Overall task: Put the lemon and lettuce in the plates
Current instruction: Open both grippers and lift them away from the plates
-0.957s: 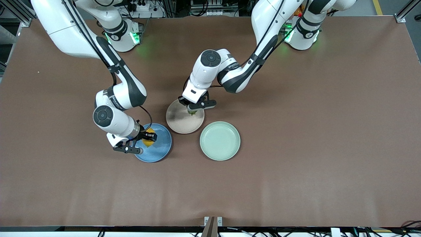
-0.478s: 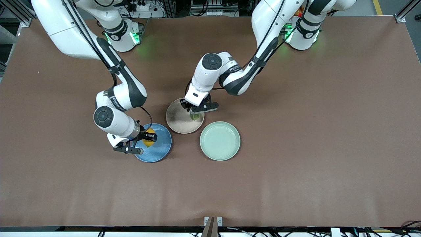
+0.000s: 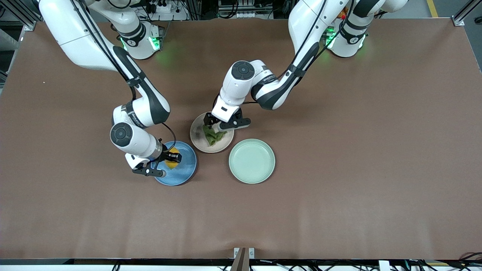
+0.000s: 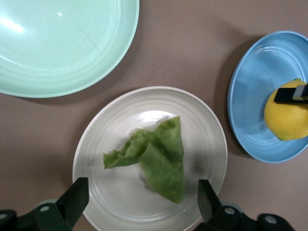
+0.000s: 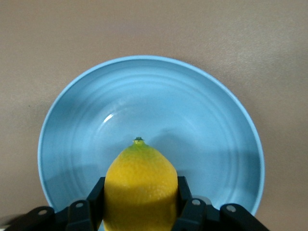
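Bright, even overhead light (soft shadows under arms), glare on mint-green plate (image 4: 57, 43).

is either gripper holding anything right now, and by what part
The right gripper clamps the lemon across its sides, over the blue plate. The left gripper is open, holding nothing; the lettuce lies in the beige plate.

Two glossy white arms, dark grey joint bands, black cables, green-lit bases, black tools

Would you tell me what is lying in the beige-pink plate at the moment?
The lettuce lies in the beige-pink plate, under the open left gripper. The leaf covers part of the plate's floor, so what lies beneath it cannot be seen.
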`<state>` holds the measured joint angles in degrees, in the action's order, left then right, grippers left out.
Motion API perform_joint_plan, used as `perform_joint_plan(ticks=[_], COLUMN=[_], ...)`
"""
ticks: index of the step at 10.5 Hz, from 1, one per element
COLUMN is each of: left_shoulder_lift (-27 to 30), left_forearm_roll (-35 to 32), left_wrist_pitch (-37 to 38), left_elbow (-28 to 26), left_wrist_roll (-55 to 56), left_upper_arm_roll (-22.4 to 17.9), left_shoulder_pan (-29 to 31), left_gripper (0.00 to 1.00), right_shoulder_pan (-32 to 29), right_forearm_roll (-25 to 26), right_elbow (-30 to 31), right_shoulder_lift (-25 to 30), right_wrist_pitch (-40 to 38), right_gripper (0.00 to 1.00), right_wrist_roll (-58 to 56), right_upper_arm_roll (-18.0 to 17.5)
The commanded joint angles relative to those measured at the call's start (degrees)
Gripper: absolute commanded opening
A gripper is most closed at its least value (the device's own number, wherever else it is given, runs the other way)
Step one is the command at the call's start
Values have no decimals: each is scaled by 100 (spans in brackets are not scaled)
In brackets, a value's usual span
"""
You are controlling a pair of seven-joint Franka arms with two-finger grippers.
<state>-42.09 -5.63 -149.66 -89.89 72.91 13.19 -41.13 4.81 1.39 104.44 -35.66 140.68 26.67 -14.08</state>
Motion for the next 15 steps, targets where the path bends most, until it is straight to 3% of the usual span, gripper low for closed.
perform_joint_plan(ticks=[1,2,3,4,6,10,13,15], left_shoulder_lift=[262,385,491,553,667,948,1089,1098], left_forearm_roll=[-193,-184,-184,-184,-184,-184,-184,-202], left_wrist_pitch=[602,909,1182,1393,1745,2685,3073,3231], left_elbow=[15,24,24,24,24,-2,-2,-11], left_wrist_roll=[-265,-486,-662,-812,-1154,-2138,-2605,-2789], left_upper_arm_roll=[-45,-36,-27,-19,-18,-27,-27,-45], left_shoulder_pan=[227,385,552,701,1000,1676,2143,2319], left_gripper=[100,100,100,100,100,100,100,100], right_shoulder_pan=[46,46,55,29,-33,-68,-173,-393], right_forearm_roll=[98,98,98,81,2,2,10,80], right_elbow=[-117,-117,-117,-117,-308,-1511,-1838,-2250], right_shoulder_lift=[-125,-134,-134,-134,-91,-82,-55,-55], right_wrist_pitch=[56,73,65,39,-136,-1997,-2334,-3034], right_gripper=[53,53,73,100,100,100,100,100], right_wrist_roll=[110,110,110,119,102,128,102,58], right_upper_arm_roll=[19,19,19,19,11,2,28,28])
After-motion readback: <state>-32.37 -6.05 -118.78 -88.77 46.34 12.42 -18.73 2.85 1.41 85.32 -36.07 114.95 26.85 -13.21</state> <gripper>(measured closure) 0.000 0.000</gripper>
